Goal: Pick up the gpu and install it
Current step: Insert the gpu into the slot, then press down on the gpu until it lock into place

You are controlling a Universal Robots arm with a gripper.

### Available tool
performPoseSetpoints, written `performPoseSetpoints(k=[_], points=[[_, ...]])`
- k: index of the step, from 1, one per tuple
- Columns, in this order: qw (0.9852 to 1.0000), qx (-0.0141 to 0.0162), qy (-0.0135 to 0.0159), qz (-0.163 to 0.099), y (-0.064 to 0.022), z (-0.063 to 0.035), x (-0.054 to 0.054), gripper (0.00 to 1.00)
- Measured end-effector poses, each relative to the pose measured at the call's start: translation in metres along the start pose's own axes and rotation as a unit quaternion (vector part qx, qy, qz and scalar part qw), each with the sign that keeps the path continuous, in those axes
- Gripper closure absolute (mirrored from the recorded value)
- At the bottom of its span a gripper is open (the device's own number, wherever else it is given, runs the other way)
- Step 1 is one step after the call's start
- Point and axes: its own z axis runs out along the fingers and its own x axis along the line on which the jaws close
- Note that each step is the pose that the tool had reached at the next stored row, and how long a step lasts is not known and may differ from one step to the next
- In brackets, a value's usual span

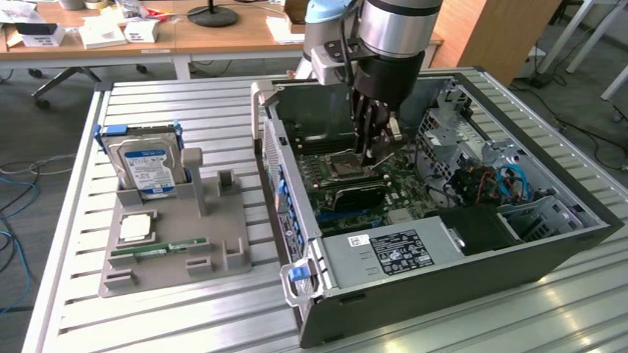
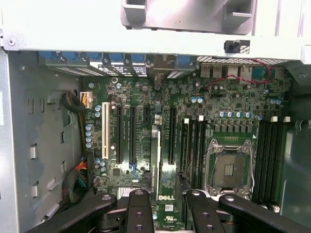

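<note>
The gpu [image 1: 351,194] is a thin dark card standing on edge in a slot of the motherboard, inside the open PC case [image 1: 549,243]. In the wrist view the gpu [image 2: 155,160] shows edge-on, with a DELL label near its close end. My gripper [image 1: 378,151] hangs inside the case just above the board, over the card and the processor socket. The black fingers [image 2: 138,213] of the gripper [image 2: 167,221] stand apart on either side of the card's line. The gap between them is wider than the card, and I see no contact with it.
The empty processor socket [image 2: 229,167] and memory slots lie beside the card. The power supply [image 1: 393,250] fills the case's near end. On the slatted table, a grey holder [image 1: 226,220] carries a silver hard drive [image 1: 147,165], a processor chip [image 1: 135,226] and a green RAM stick [image 1: 157,251].
</note>
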Motion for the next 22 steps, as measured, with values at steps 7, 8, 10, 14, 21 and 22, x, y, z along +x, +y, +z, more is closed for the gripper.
performPoseSetpoints(k=[7,8,10,14,21,22], points=[[1.0,-0.0062,0.0001,0.0,-0.0043,0.0001,0.0,0.67],[1.0,-0.0072,0.0001,0.0,-0.0049,0.0001,0.0,0.67],[1.0,-0.0075,0.0002,0.0,-0.005,0.0001,0.0001,0.67],[1.0,-0.0076,0.0001,0.0,-0.0052,0.0002,0.0,0.67],[1.0,-0.0076,0.0001,0.0,-0.0051,0.0002,0.0,0.67],[1.0,-0.0076,0.0001,0.0,-0.0052,0.0002,0.0,0.67]])
